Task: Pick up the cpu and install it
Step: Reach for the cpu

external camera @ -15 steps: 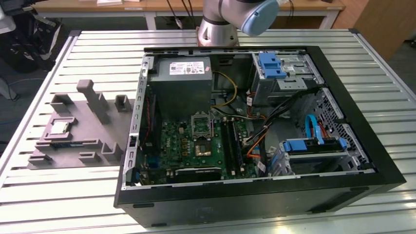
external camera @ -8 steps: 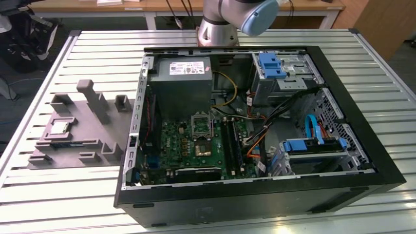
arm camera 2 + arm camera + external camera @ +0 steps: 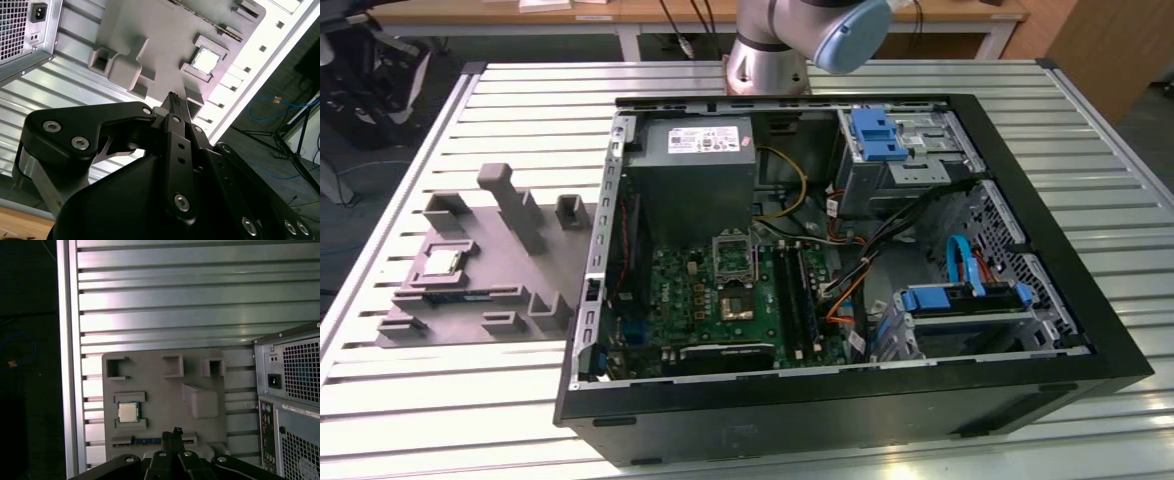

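The cpu (image 3: 444, 262) is a small silvery square lying flat in a recess of the grey plastic tray (image 3: 507, 290), on the exterior view's left beside the computer case. Both wrist views look down on the cpu (image 3: 206, 61) (image 3: 128, 412) from well above. My gripper (image 3: 172, 96) (image 3: 176, 431) hangs high over the tray (image 3: 160, 385), its black fingers pressed together with nothing between them. It is apart from the cpu, off to one side of it. The open socket (image 3: 734, 256) sits on the green motherboard (image 3: 700, 300) inside the case.
The black computer case (image 3: 1067, 300) lies open on the slatted metal table (image 3: 480, 400), with power supply (image 3: 700, 170), cables and blue drive bays inside. Raised grey blocks (image 3: 518, 205) stand up from the tray. The arm's base (image 3: 781, 45) stands behind the case.
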Tool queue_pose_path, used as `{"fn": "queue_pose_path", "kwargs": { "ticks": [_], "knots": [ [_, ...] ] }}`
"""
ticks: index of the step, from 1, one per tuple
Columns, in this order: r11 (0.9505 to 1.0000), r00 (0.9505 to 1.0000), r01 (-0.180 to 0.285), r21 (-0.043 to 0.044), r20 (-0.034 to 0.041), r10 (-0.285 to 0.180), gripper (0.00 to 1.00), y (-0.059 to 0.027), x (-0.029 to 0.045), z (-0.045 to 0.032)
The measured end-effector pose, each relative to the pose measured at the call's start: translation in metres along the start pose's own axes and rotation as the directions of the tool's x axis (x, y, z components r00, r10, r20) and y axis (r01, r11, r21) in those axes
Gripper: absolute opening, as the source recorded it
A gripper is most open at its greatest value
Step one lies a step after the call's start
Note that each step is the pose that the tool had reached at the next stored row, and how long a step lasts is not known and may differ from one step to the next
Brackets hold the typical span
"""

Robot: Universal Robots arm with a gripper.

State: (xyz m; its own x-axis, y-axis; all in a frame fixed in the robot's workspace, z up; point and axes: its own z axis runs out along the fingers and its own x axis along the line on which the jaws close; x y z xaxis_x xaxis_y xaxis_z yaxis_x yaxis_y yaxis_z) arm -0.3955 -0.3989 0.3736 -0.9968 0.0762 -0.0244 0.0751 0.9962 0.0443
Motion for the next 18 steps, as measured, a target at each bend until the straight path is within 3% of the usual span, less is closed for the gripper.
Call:
{"fn": "queue_pose_path", "kwargs": {
  "ticks": [18],
  "knots": [
    [1.0,1.0,0.0,0.0,0.0001,0.0,0.11,-0.0006,0.008,0.0002]
  ]
}}
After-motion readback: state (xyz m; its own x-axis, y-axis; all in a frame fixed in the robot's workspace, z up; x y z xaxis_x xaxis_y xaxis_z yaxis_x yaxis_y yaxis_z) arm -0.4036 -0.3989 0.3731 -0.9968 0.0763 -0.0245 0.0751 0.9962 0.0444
